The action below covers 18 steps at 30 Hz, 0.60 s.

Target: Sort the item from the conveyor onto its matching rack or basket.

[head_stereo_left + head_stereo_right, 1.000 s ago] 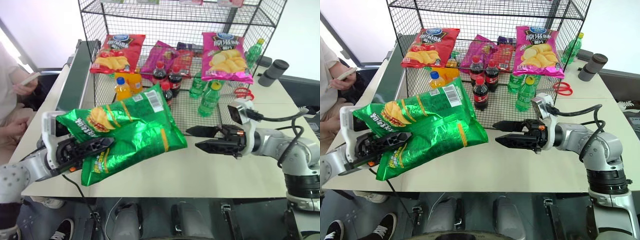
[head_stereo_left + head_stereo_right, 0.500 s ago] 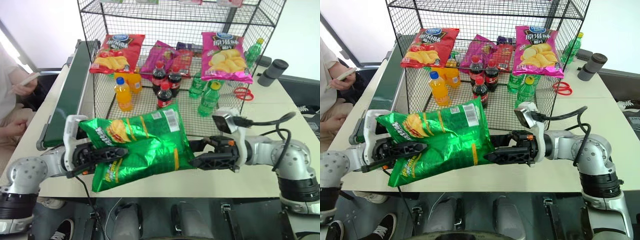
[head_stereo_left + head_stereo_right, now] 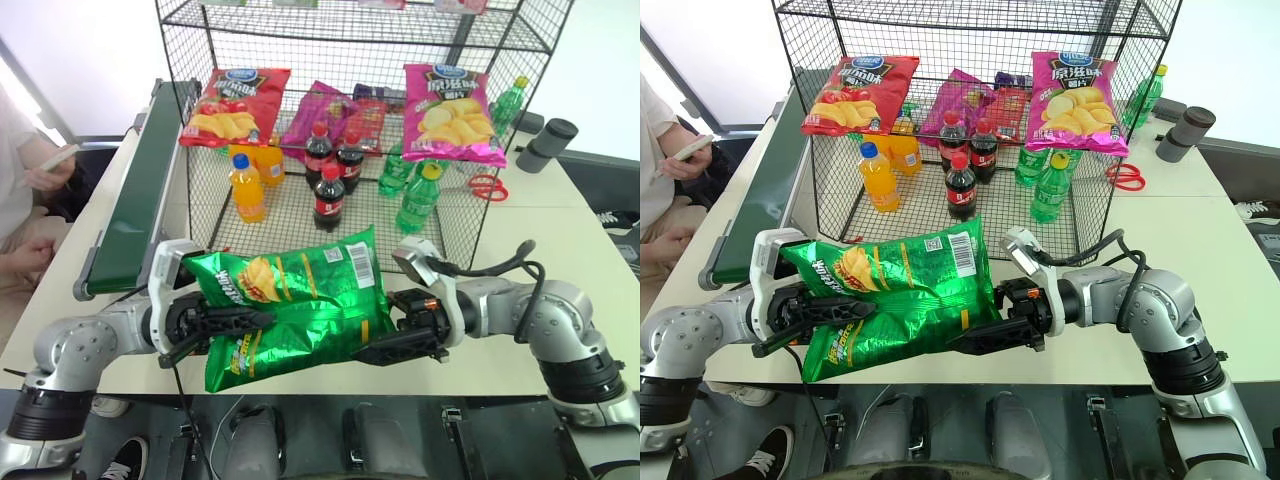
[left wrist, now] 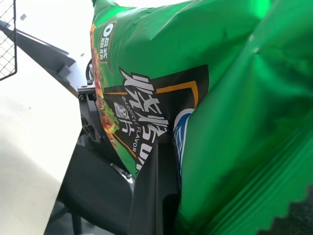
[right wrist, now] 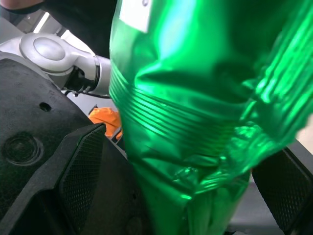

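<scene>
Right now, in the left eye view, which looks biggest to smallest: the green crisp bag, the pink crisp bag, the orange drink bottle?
1. green crisp bag, though it is nearest the camera
2. pink crisp bag
3. orange drink bottle

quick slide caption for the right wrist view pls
Open right claw straddling the crimped end of the green crisp bag, its fingers on either side.

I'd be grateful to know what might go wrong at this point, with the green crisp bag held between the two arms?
The left gripper pinches only one end of the green crisp bag, so the glossy film could slip. The right gripper stands open around the opposite crimped end; closing off-centre might crush or miss it. The rack holds bottles near its front, which the bag could topple.
</scene>
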{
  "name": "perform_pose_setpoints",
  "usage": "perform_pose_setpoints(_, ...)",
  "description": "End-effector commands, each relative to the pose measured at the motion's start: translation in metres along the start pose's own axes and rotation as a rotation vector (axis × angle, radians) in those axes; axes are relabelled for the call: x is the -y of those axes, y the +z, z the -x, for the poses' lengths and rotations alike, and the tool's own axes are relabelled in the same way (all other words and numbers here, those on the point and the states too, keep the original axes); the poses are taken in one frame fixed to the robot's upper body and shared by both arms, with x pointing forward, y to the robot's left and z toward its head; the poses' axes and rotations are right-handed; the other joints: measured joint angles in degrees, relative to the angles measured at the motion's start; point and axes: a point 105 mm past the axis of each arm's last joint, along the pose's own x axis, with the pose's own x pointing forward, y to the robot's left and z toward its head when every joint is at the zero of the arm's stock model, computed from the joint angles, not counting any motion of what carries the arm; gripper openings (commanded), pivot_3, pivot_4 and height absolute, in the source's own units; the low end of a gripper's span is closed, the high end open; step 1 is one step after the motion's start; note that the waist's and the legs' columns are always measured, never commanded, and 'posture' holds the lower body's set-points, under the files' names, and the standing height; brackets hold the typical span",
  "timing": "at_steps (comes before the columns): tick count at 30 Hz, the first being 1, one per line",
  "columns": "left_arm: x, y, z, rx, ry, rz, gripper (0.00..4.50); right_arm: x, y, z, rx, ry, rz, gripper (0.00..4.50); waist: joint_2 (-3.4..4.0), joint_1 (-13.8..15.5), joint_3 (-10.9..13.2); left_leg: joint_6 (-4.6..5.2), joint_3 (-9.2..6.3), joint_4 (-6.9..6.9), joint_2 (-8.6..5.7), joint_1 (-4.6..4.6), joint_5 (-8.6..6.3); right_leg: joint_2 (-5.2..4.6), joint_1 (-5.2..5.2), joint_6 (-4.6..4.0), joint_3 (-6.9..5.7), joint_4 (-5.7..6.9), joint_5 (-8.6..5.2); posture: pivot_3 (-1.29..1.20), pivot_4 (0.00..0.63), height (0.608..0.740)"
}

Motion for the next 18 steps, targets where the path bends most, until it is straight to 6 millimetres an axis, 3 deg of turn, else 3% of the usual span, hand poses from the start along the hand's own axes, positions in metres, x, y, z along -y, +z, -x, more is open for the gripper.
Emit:
perform_pose_setpoints(1, 0.006, 0.0085, -0.0018, 0.0, -0.027, -0.055, 0.09, -0.0005, 0.0061, 0.0004, 0.019, -0.001, 0.038, 4.5, -0.01, 0.0, 0.0, 0.0, 0.0, 0.0, 0.0, 0.0, 0.0, 0.0, 0.0, 0.0, 0.0, 0.0, 0.0, 0.0, 0.15, 0.74)
perform_pose_setpoints(3, 0.0053, 0.0089, -0.0017, 0.003, -0.024, -0.057, 0.09, 0.0005, 0.0074, 0.0003, 0.025, -0.003, 0.041, 4.5, 0.0, 0.0, 0.0, 0.0, -0.01, 0.0, 0.0, 0.0, 0.0, 0.0, 0.0, 0.0, 0.0, 0.0, 0.0, 0.0, 0.15, 0.74)
perform_pose_setpoints(4, 0.0047, 0.009, -0.0017, 0.002, -0.021, -0.062, 0.03, 0.0008, 0.0073, 0.0003, 0.022, -0.006, 0.044, 4.25, 0.0, 0.0, 0.0, 0.0, -0.01, 0.0, 0.0, 0.0, 0.0, 0.0, 0.0, 0.0, 0.0, 0.0, 0.0, 0.0, 0.15, 0.74)
perform_pose_setpoints(8, 0.0028, 0.0097, -0.0024, 0.001, -0.013, -0.08, 0.0, 0.0014, 0.0077, 0.0009, 0.021, -0.013, 0.052, 2.67, 0.0, 0.0, 0.0, 0.0, -0.01, 0.0, 0.0, 0.0, 0.0, 0.0, 0.0, 0.0, 0.0, 0.0, 0.0, 0.0, 0.15, 0.74)
perform_pose_setpoints(15, -0.0013, 0.0111, -0.001, 0.0, 0.028, -0.135, 0.0, 0.0024, 0.0117, 0.0016, 0.035, -0.015, 0.068, 2.67, 0.0, 0.0, 0.0, 0.0, -0.01, 0.0, 0.0, 0.0, 0.0, 0.0, 0.0, 0.0, 0.0, 0.0, 0.0, 0.0, 0.15, 0.74)
perform_pose_setpoints(18, -0.0026, 0.01, -0.0023, -0.004, 0.038, -0.158, 0.0, 0.0028, 0.0119, 0.0009, 0.031, -0.019, 0.08, 1.8, 0.0, 0.0, 0.0, 0.0, -0.01, 0.0, 0.0, 0.0, 0.0, 0.0, 0.0, 0.0, 0.0, 0.0, 0.0, 0.0, 0.15, 0.74)
